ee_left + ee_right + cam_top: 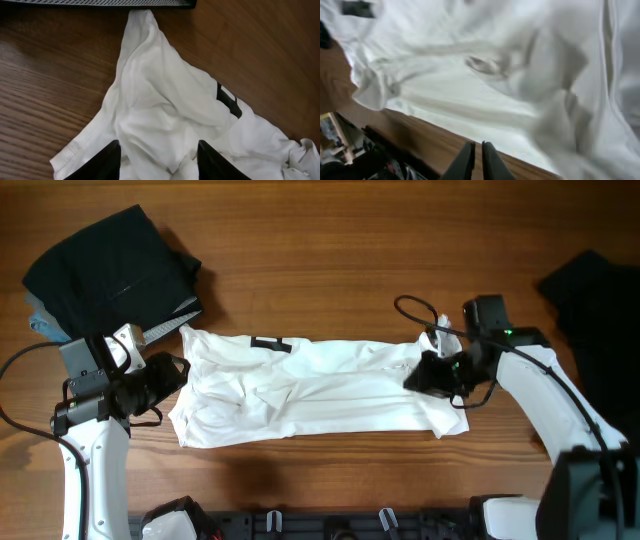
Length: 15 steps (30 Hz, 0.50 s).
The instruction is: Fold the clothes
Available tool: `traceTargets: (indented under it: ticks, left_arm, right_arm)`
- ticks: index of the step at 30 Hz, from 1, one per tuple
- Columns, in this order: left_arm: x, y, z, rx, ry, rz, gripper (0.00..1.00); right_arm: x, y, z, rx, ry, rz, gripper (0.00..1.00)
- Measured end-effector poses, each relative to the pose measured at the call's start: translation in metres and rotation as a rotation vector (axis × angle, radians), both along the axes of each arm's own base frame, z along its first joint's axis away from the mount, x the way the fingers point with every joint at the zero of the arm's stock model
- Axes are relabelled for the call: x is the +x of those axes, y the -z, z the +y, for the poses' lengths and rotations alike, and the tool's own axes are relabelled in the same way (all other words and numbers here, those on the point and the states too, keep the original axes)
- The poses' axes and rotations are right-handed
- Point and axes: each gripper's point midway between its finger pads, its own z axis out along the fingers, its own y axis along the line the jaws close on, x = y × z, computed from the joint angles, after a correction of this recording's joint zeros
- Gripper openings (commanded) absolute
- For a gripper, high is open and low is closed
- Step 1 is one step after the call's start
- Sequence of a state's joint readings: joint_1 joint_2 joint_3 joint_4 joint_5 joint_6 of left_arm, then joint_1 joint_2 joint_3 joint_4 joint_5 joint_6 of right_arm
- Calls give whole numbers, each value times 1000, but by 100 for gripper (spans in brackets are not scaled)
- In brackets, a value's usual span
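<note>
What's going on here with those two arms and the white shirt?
Two robot arms are working on a white T-shirt lying crumpled on the table. The left hand, open, hovers well above its left end. The right hand is closed at the right end; whether it pinches cloth is unclear. A black garment sits back left.

Wooden worktop [330,240], brown, grain running left to right. White T-shirt [320,395] lies on it approx. centre, bunched into a long wrinkled band, w/ a small black mark [270,344] on its upper edge. Up & left of the T-shirt sits a black garment [105,265], loosely piled, w/ a bit of blue cloth [40,320] peeking out at its left side. A grey striped edge [170,325] under that pile meets the T-shirt's top-left corner. Far right of the T-shirt, well apart, is another dark cloth [600,290] at the worktop's edge.
</note>
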<state>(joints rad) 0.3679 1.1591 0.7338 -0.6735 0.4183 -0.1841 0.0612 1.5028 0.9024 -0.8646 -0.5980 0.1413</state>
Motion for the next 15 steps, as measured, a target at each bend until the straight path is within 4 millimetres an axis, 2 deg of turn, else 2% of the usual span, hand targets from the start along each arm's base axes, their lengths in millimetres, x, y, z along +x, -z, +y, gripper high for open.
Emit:
traceTargets:
  ticks: [3, 6, 9, 11, 15]
  left_arm:
    - [0, 0, 0, 0, 0, 0, 48]
    - [0, 0, 0, 0, 0, 0, 48]
    - [0, 0, 0, 0, 0, 0, 48]
    - [0, 0, 0, 0, 0, 0, 48]
    - [0, 0, 0, 0, 0, 0, 49]
  right_arm:
    - [16, -21, -11, -54, 53, -73, 21]
    - [18, -28, -45, -214, 206, -40, 21]
    - [10, -17, -81, -361, 341, 31, 22]
    - [4, -9, -96, -419, 398, 75, 22]
    - [-15, 19, -107, -471, 433, 186, 24]
